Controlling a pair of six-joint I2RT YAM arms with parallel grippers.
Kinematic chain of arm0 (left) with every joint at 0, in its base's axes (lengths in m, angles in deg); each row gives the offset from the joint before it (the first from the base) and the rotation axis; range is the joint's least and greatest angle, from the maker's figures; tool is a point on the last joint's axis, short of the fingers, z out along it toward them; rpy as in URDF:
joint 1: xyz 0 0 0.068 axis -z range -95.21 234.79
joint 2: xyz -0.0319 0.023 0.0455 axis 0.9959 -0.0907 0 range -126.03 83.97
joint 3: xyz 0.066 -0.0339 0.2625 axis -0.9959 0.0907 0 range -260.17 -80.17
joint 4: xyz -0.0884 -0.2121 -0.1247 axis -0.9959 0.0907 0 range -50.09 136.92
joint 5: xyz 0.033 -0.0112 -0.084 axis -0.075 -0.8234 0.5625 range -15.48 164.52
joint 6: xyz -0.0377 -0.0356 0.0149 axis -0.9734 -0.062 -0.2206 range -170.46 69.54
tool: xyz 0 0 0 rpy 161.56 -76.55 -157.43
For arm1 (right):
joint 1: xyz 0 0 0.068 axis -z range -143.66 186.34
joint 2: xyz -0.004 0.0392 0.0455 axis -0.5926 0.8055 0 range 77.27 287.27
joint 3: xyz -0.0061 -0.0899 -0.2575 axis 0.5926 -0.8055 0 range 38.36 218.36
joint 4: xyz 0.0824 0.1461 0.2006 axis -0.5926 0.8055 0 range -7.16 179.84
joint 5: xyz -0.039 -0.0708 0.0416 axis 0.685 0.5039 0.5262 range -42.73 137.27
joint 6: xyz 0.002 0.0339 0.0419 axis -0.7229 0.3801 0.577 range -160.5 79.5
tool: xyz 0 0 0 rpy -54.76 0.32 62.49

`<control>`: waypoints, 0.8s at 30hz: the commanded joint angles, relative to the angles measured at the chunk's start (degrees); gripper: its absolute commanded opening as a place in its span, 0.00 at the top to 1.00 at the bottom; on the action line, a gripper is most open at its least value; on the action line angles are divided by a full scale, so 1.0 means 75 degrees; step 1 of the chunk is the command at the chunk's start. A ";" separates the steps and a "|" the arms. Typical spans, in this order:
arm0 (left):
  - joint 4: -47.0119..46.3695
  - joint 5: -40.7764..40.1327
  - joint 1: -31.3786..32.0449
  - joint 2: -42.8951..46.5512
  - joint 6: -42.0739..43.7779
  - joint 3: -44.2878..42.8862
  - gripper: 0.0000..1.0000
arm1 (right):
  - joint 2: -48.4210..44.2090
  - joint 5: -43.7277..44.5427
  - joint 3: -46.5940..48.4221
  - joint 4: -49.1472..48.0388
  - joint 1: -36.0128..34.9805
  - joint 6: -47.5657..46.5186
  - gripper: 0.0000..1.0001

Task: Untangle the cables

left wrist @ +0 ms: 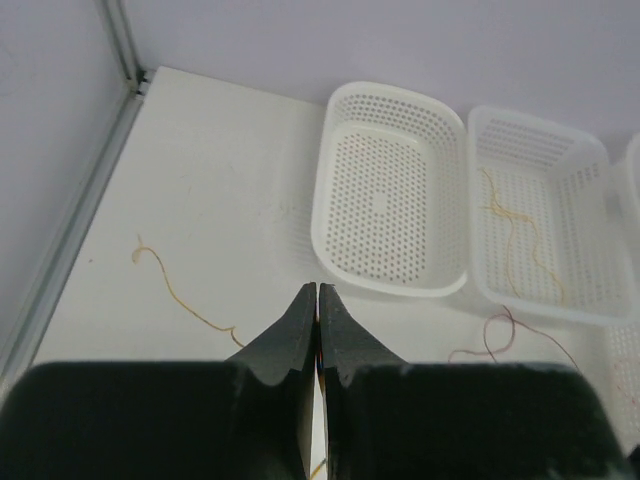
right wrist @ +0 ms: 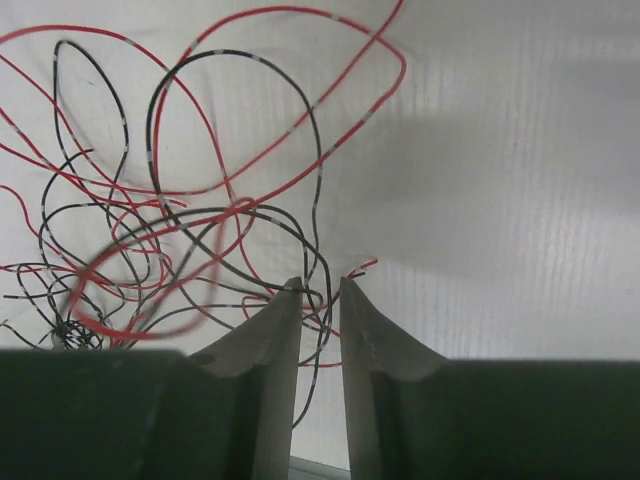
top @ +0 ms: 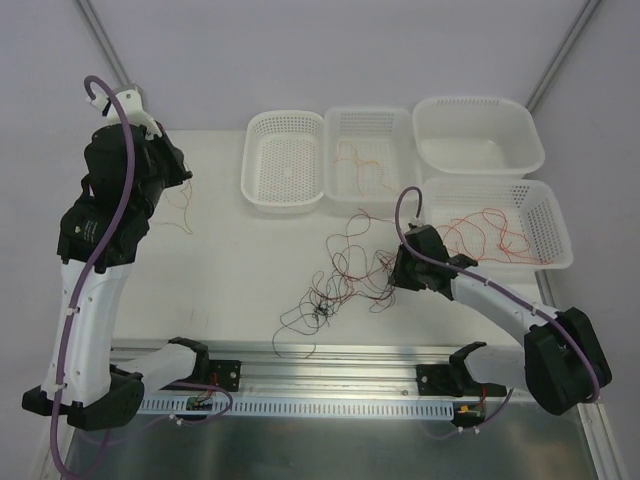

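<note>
Mid-worktop (top: 230, 260), the cables (top: 340, 280) sit as a loose red-and-black tangle; right gripper (right wrist: 320, 287) is down at its right edge, jaws a crack apart, strands crossing the gap, nothing clamped, so it's placed to pick one out, I'd guess. Left gripper (left wrist: 317, 290) is clenched on an orange strand (left wrist: 180, 297), raised far left, likely to hold it clear of the pile. Baskets (top: 285, 205) sit behind; crossing loops are the obstacle.

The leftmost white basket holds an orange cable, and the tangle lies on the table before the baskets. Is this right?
No. The leftmost basket is empty; the orange cable lies in the basket beside it, as the left wrist view shows. The tangle is on the table.
</note>
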 commanded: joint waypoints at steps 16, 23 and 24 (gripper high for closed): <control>-0.1413 0.4987 0.0035 -0.1679 -0.0167 -0.1148 1.00 | -0.2218 0.0310 0.2287 0.2390 -0.0734 -0.1888 0.01; -0.2352 0.5410 0.0643 -0.3247 -0.0437 -0.2331 1.00 | -0.3109 0.0263 0.2792 0.2965 -0.0734 -0.2251 0.03; -0.2387 0.5399 0.0726 -0.3448 -0.0426 -0.2518 1.00 | -0.3203 0.0275 0.2827 0.3000 -0.0722 -0.2263 0.03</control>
